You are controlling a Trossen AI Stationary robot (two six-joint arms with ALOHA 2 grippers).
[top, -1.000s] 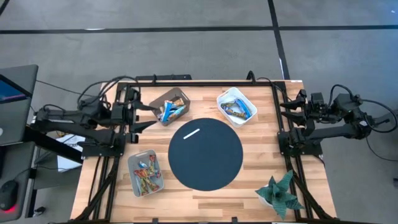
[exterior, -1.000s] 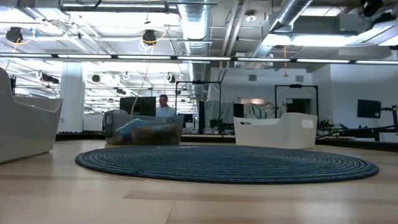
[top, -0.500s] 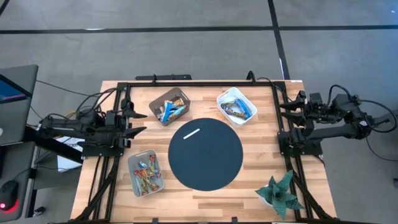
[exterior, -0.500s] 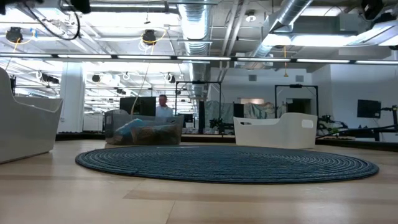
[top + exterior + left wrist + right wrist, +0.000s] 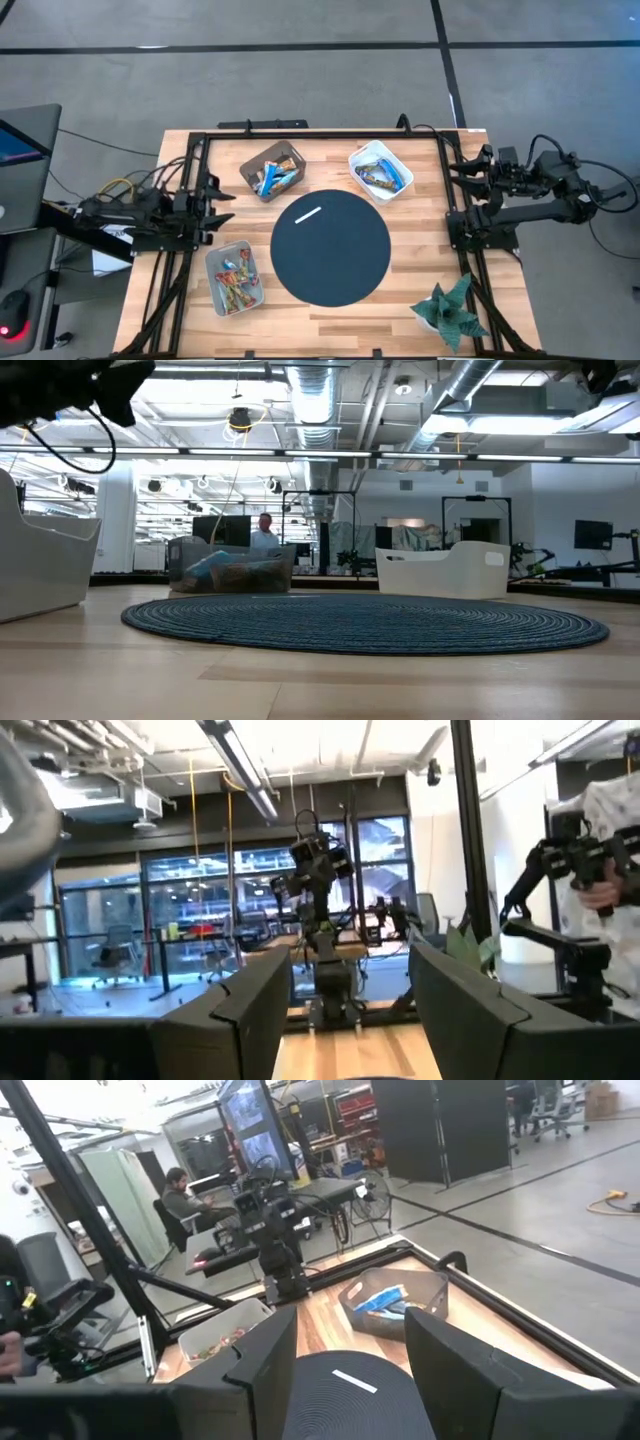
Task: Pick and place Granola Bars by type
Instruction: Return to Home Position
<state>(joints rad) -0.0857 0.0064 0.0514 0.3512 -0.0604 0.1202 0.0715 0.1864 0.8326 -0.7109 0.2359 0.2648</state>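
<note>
Both empty — left hand (image 5: 350,975), right hand (image 5: 348,1330), fingers partly open

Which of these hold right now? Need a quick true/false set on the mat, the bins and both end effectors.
1. The white stick lies on the round mat. True.
2. A granola bar lies on the mat. False: only the stick is there; the granola bars sit in bins.
3. The left end effector grips a bar. False: it is open and empty, at the left edge of the table.
4. The white bin holds blue-wrapped bars. True.
5. The right end effector hangs over the mat. False: it is open, at the table's right edge.
</note>
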